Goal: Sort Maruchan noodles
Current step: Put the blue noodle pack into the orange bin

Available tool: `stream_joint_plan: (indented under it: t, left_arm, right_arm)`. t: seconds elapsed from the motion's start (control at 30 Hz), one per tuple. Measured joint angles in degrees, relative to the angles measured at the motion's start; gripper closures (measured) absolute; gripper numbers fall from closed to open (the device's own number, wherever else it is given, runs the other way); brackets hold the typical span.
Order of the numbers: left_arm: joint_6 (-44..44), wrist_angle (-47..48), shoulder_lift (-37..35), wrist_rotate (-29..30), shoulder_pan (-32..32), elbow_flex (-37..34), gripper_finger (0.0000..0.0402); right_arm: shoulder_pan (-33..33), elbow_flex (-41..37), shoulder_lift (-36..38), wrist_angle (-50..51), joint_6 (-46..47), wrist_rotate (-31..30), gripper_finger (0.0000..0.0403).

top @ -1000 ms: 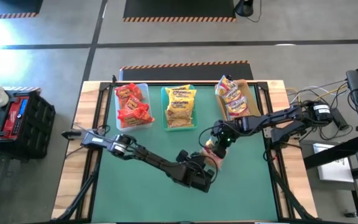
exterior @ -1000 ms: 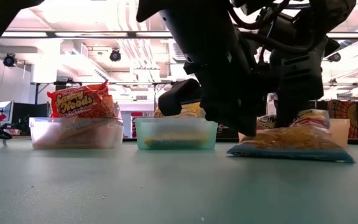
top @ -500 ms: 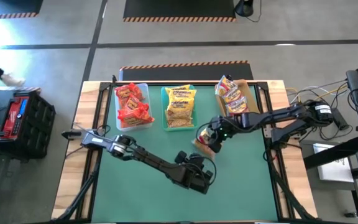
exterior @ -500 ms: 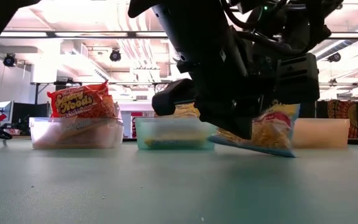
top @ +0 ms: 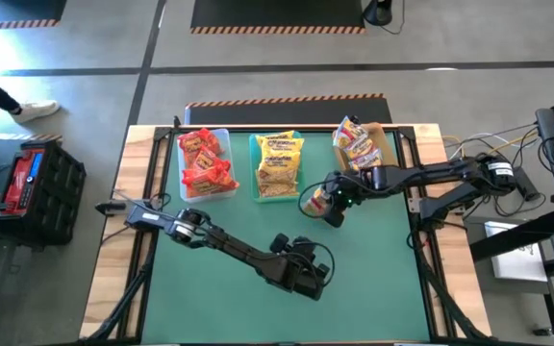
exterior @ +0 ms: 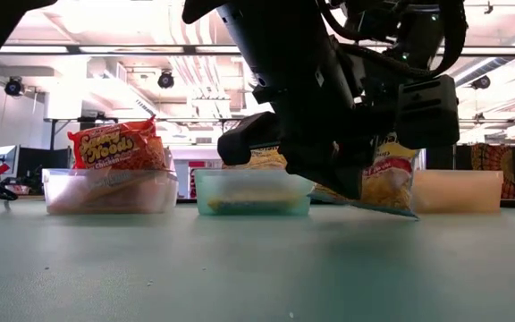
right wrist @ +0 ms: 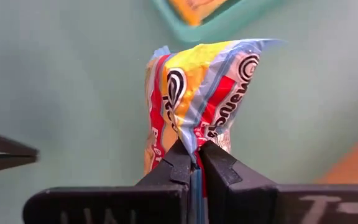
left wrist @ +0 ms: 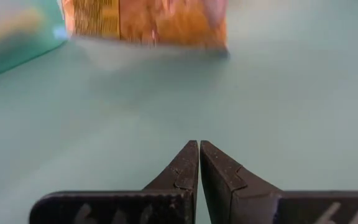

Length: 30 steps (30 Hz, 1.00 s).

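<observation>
One noodle packet [right wrist: 197, 99] in right claw [right wrist: 194, 163]

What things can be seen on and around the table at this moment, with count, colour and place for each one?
clear bin: one, far left of table, holds red-orange noodle packets.
teal bin: one, far middle, holds yellow noodle packets.
tan bin: one, far right, holds yellow and pink-red noodle packets.
held packet: one, yellow, red and blue, lifted off the mat between the teal and tan bins.
table: one, green mat, wooden edge.
black case: one, with red, on the floor left of the table.
person's leg: one, far left on the floor.
left hand: shut, empty, over the near middle of the mat.
right hand: shut on the held packet.
</observation>
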<state>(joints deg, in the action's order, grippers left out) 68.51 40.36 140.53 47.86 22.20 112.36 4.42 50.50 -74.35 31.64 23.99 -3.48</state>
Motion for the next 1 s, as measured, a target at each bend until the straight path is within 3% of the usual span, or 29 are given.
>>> stream_joint_plan:
  t: [0.47,0.7,1.0]
  left_arm:
    - [0.0,0.0,0.0,0.0,0.0,0.0,0.0402]
    - [0.0,0.0,0.0,0.0,0.0,0.0,0.0402]
    - [0.0,0.0,-0.1,0.0,0.0,0.0,0.0402]
  right_arm:
    - [4.3,16.4,0.0,18.5,-13.9,-11.6,0.0395]
    - [8.3,20.8,0.0,29.2,-20.3,-17.4,0.0395]
    - [11.2,22.0,0.1,39.8,-37.8,-16.9,0.0395]
